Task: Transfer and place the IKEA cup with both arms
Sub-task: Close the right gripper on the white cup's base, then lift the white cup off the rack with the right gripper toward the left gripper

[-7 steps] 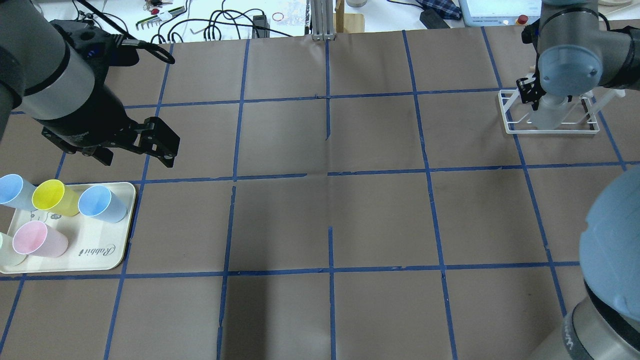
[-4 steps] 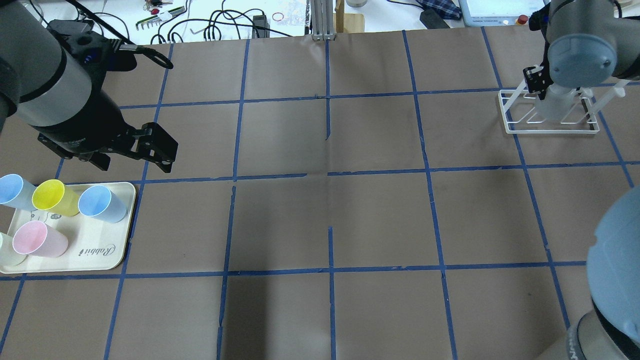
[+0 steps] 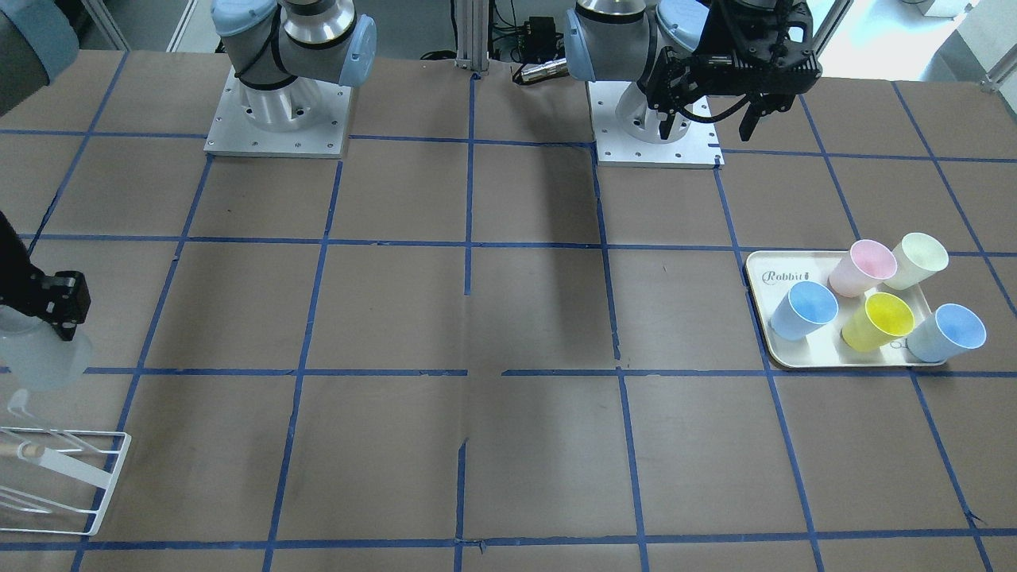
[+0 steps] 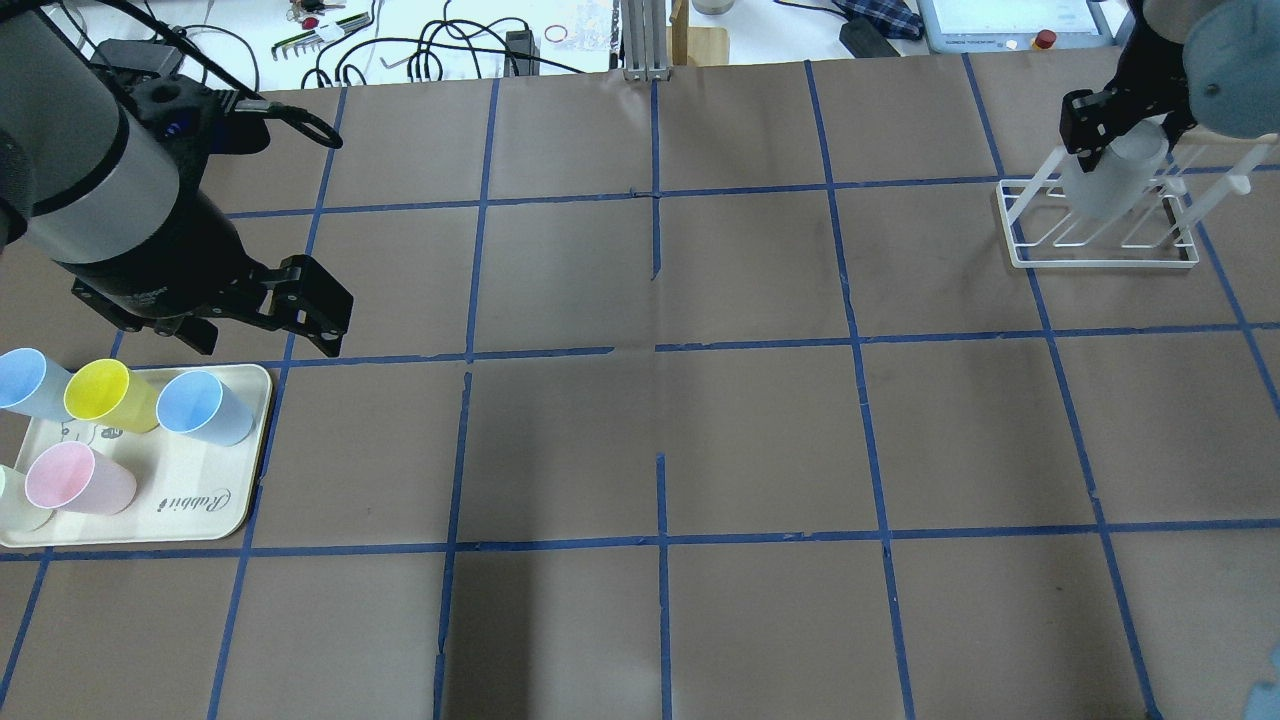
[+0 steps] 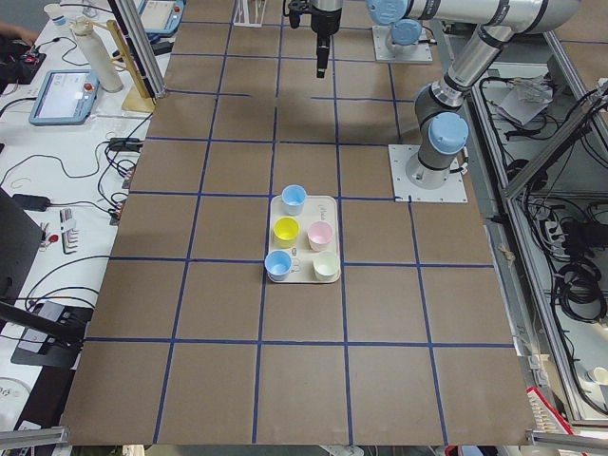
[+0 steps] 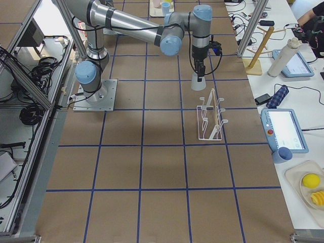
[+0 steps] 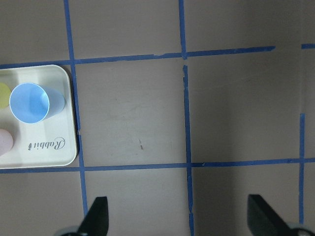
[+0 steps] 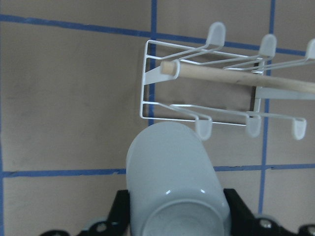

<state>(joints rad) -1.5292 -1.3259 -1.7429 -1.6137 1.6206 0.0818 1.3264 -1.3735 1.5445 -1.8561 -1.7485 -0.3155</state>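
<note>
The pale grey IKEA cup [image 4: 1112, 182] hangs mouth-down in my right gripper [image 4: 1128, 125], which is shut on its base end, just above the white wire rack [image 4: 1100, 256] at the far right. The cup also shows in the right wrist view [image 8: 172, 172], in the front view [image 3: 44, 359] and in the right side view [image 6: 196, 84]. My left gripper [image 4: 265, 330] is open and empty, hovering above the table just beyond the tray's far corner. Its fingers [image 7: 96, 219] stand wide apart in the left wrist view.
A cream tray [image 4: 205, 520] at the near left holds two light blue cups [image 4: 203, 406], a yellow one [image 4: 105, 394], a pink one [image 4: 75, 478] and a cream-white one. The rack has a wooden rod [image 8: 236, 78]. Cables and tools lie beyond the far edge.
My right gripper has risen with the grey cup, lifting it up out of the rack. My left gripper has drifted slightly towards the tray, still open.
</note>
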